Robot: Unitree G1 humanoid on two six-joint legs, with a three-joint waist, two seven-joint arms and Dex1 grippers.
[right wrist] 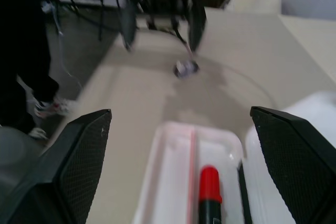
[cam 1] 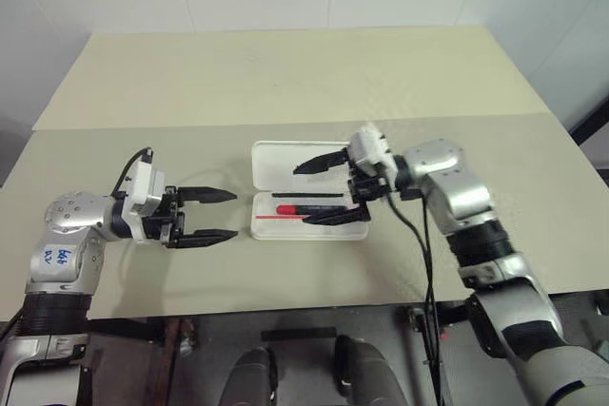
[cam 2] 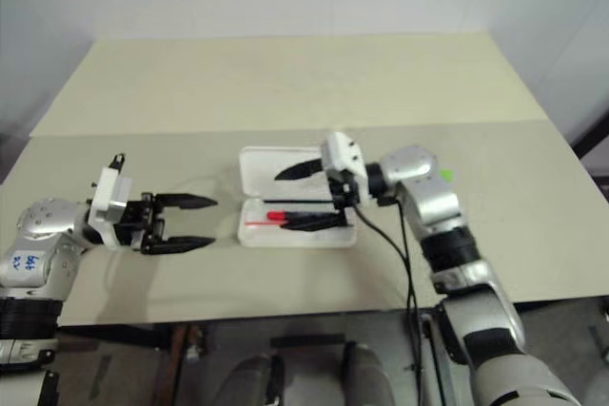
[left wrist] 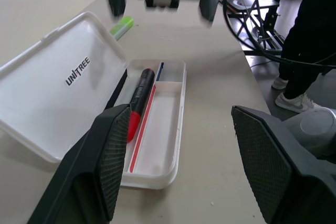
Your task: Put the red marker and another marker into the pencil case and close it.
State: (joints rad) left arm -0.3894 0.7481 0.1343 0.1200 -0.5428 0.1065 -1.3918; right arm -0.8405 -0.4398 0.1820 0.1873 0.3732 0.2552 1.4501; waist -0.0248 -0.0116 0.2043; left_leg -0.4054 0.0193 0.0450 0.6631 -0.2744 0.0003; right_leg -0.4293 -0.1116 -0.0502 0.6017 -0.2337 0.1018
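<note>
Red marker (cam 1: 288, 208) in open pencil case (cam 1: 285, 161) — right gripper (cam 1: 324, 191) above.

The case (cam 1: 309, 199) lies open mid-table (cam 1: 285, 83), lid behind tray. The red marker (left wrist: 138, 102) lies in the tray (lengthwise). The highlighter (left wrist: 121, 27) lies on the table right of the case. Left gripper (cam 1: 211, 216) is left of the case, right gripper (cam 1: 322, 191) above it.

Beige table (cam 1: 285, 73), open pencil case (cam 1: 285, 164), green highlighter (left wrist: 122, 26)
</note>
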